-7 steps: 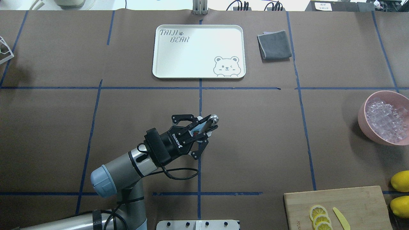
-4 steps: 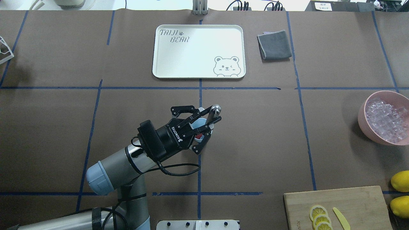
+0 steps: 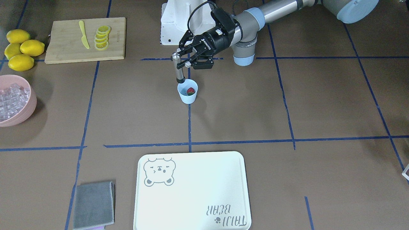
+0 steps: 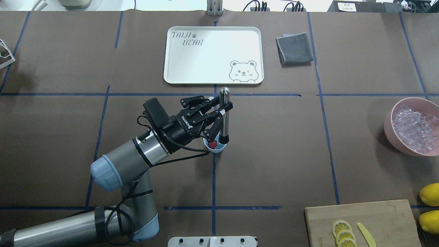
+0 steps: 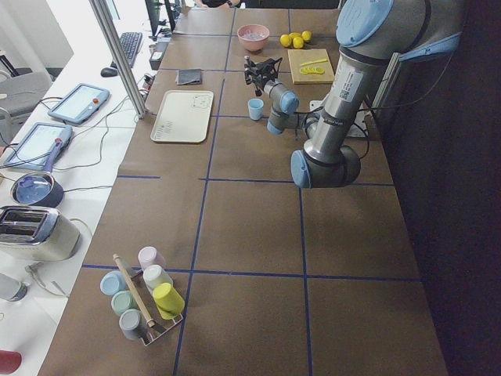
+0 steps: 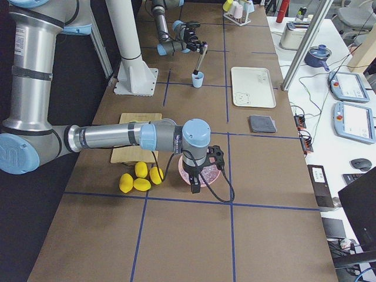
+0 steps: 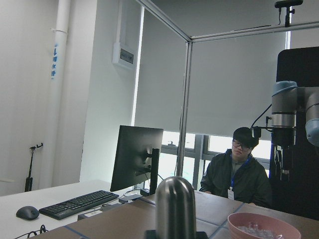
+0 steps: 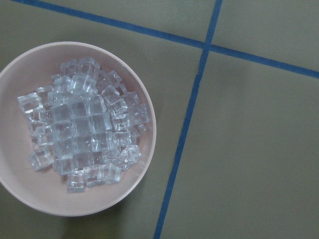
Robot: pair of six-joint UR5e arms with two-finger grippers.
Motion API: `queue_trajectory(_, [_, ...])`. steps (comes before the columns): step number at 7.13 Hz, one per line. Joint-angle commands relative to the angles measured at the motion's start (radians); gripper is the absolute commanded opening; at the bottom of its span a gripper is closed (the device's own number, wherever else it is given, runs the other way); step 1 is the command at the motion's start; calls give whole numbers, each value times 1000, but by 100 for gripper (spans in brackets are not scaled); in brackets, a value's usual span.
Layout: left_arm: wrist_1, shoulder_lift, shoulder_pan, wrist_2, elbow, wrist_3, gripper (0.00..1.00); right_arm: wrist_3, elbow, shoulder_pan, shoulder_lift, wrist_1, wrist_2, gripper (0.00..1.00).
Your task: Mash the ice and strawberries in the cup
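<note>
The pale-blue cup (image 3: 187, 94) (image 4: 219, 148) stands near the table's middle with a red strawberry (image 3: 191, 91) (image 4: 213, 144) inside. My left gripper (image 3: 179, 62) (image 4: 223, 107) is shut on a steel muddler (image 3: 179, 71) (image 4: 224, 116), which is held upright with its dark tip just over the cup's rim. Ice (image 8: 84, 134) fills the pink bowl (image 8: 142, 172) (image 4: 389, 127); I cannot tell whether any lies in the cup. My right gripper (image 6: 200, 173) hangs over that bowl, and it is wide open.
A white bear tray (image 4: 168, 55) lies beyond the cup, a grey cloth (image 4: 295, 48) to its right. A cutting board (image 4: 377, 219) with lemon slices and a yellow knife, plus whole lemons (image 4: 430, 193), sits at the near right. A person (image 7: 239, 174) sits past the table's end.
My left gripper has lifted the muddler out of the cup and swung it from tilted to upright. The strawberry inside now shows.
</note>
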Motion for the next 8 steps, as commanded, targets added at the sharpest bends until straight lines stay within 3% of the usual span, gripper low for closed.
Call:
queue_trajectory(1, [104, 2, -40, -1, -1, -176, 3, 0, 0, 0, 0, 0, 0, 100])
queue_trajectory(5, [345, 4, -141, -29, -19, -454, 1, 0, 0, 0, 2, 0, 0, 100])
queue_trajectory(6, [418, 8, -179, -100, -47, -518, 1, 1, -1, 0, 6, 0, -1, 100])
queue_trajectory(8, [740, 98, -277, -259, -190, -567, 0, 17, 6, 0, 9, 0, 0, 100])
